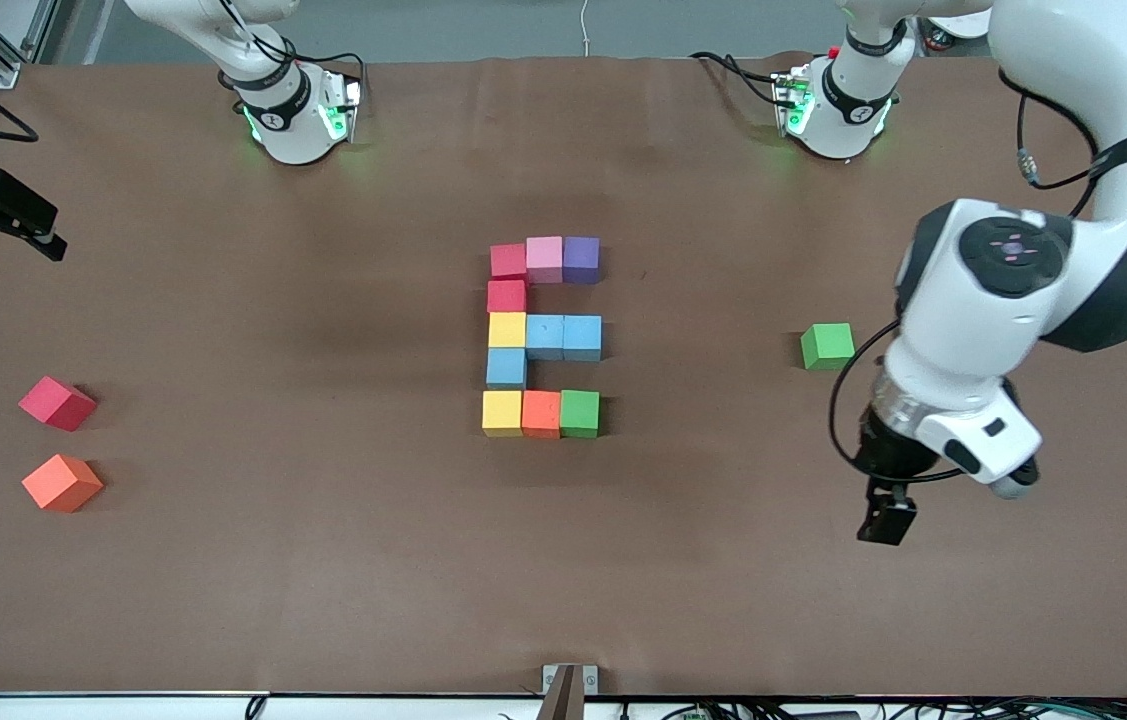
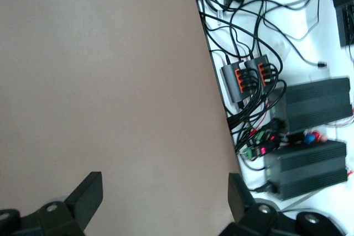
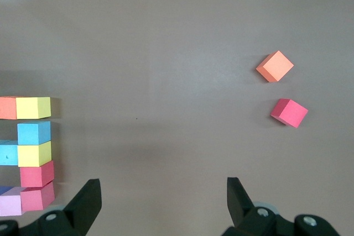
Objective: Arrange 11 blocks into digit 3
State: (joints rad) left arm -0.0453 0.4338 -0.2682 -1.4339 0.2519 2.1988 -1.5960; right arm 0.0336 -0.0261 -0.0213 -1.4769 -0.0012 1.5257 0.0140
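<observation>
Eleven blocks make up the digit 3 in the middle of the brown counter, and three more lie loose. Nearest the front camera, the left gripper hangs over bare counter toward the left arm's end, its jaws spread wide with nothing between them. A loose orange block sits toward the right arm's end, with a loose red block just beside it, a little farther from the camera; both are turned at an angle. The figure's nearest bar reads yellow block, orange, green, touching in a row. A light blue block joins it to the middle bar of yellow and two light blue. A red block links that to the farthest bar of red, pink block and purple block. A loose green block rests well apart from the figure, toward the left arm's end. The right gripper waits over the counter at the right arm's end, jaws wide and empty.
</observation>
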